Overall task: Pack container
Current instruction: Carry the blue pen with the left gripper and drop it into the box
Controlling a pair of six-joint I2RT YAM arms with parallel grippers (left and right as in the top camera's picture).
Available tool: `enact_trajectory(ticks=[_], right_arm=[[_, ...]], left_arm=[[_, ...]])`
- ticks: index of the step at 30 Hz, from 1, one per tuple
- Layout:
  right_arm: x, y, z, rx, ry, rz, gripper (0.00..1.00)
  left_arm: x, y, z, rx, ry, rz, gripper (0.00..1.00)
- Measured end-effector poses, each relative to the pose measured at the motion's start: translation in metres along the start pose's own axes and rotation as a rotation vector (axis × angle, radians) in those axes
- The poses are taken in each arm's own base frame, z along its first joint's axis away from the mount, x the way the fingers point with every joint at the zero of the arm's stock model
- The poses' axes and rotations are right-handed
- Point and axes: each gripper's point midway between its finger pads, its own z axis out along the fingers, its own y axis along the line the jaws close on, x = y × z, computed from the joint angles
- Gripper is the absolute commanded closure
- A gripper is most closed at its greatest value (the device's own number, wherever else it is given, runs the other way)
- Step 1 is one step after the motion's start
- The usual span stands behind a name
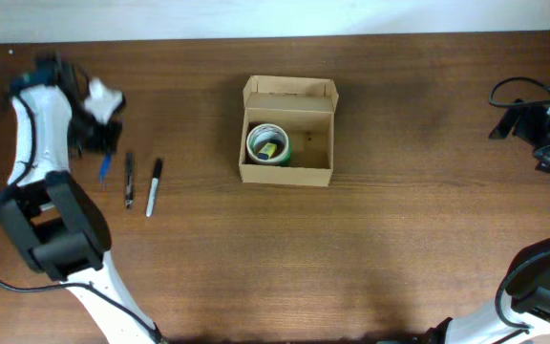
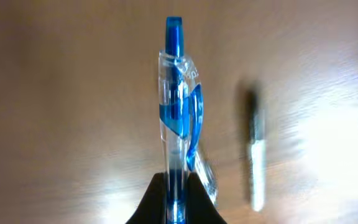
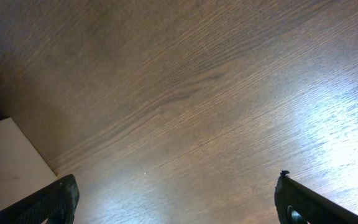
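At table centre I log the container (image 1: pixel 286 134): a tan cardboard box, flap lid folded back on the far side, top open. Contents: one green tape roll (image 1: pixel 268 144) lying flat in the left half with something yellow in its core. The right half is bare cardboard.

Far left: left gripper (image 2: pixel 174 208), fingers pressed together on a blue pen (image 2: pixel 178 93) with a clear barrel. The pen points away from my wrist camera, over the wooden table (image 1: pixel 399 239).

Just beside it on the wood lie a dark pen (image 1: pixel 129 180) and a black-and-white marker (image 1: pixel 153 187), side by side and well apart from the container.

Far right: right gripper (image 3: pixel 176 205), fingers spread wide, nothing between them, bare wood below. A white flat object (image 3: pixel 5 165) sits at the frame's lower left; I cannot identify it.
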Motion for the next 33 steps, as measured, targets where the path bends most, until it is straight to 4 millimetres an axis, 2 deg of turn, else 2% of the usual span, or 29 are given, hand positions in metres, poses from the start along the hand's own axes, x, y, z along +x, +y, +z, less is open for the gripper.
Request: enact_trajectory(ticks=[2, 4, 5, 6, 7, 8, 9, 10, 13, 14, 16, 18, 21, 23, 26, 33], right_arm=[[0.0, 0.0, 0.0, 0.0, 0.0, 0.0, 0.01], [0.0, 0.0, 0.0, 0.0, 0.0, 0.0, 0.01], [0.0, 0.0, 0.0, 0.0, 0.0, 0.0, 0.01], [0.0, 0.0, 0.0, 0.0, 0.0, 0.0, 0.01], [0.0, 0.0, 0.0, 0.0, 0.0, -0.001, 0.01], [0.0, 0.0, 0.0, 0.0, 0.0, 0.0, 0.01], [0.0, 0.0, 0.0, 0.0, 0.0, 0.0, 0.01], [0.0, 0.0, 0.0, 0.0, 0.0, 0.0, 0.01], [0.0, 0.0, 0.0, 0.0, 0.0, -0.001, 0.01], [0.0, 0.0, 0.0, 0.0, 0.0, 0.0, 0.01], [0.0, 0.0, 0.0, 0.0, 0.0, 0.0, 0.01], [0.0, 0.0, 0.0, 0.0, 0.0, 0.0, 0.01], [0.0, 0.0, 0.0, 0.0, 0.001, 0.0, 0.01], [0.0, 0.0, 0.0, 0.0, 0.002, 0.0, 0.01], [0.001, 0.0, 0.0, 0.001, 0.005, 0.001, 0.01], [0.004, -0.001, 0.0, 0.002, 0.017, 0.005, 0.01]], left_arm=[[-0.031, -0.009, -0.039, -0.016, -0.105, 0.045, 0.98], [-0.054, -0.027, -0.078, -0.018, -0.196, 0.131, 0.98], [-0.061, -0.036, -0.089, -0.017, -0.222, 0.164, 0.99], [-0.072, -0.055, -0.109, -0.015, -0.271, 0.24, 0.99], [-0.077, -0.073, -0.121, -0.004, -0.292, 0.302, 0.98], [-0.083, -0.099, -0.134, 0.012, -0.317, 0.39, 0.98], [-0.087, -0.119, -0.14, 0.024, -0.334, 0.454, 0.99], [-0.093, -0.148, -0.145, 0.041, -0.352, 0.544, 0.99], [-0.098, -0.217, -0.145, 0.091, -0.367, 0.754, 0.98], [-0.098, -0.245, -0.143, 0.108, -0.367, 0.845, 0.98], [-0.095, -0.287, -0.138, 0.13, -0.365, 0.983, 0.98], [-0.091, -0.324, -0.133, 0.132, -0.366, 1.11, 0.98], [-0.085, -0.362, -0.123, 0.118, -0.358, 1.259, 0.98], [-0.081, -0.379, -0.113, 0.112, -0.349, 1.337, 0.98], [-0.084, -0.391, -0.096, 0.091, -0.35, 1.396, 0.99], [-0.101, -0.381, -0.049, 0.043, -0.306, 1.405, 0.99]])
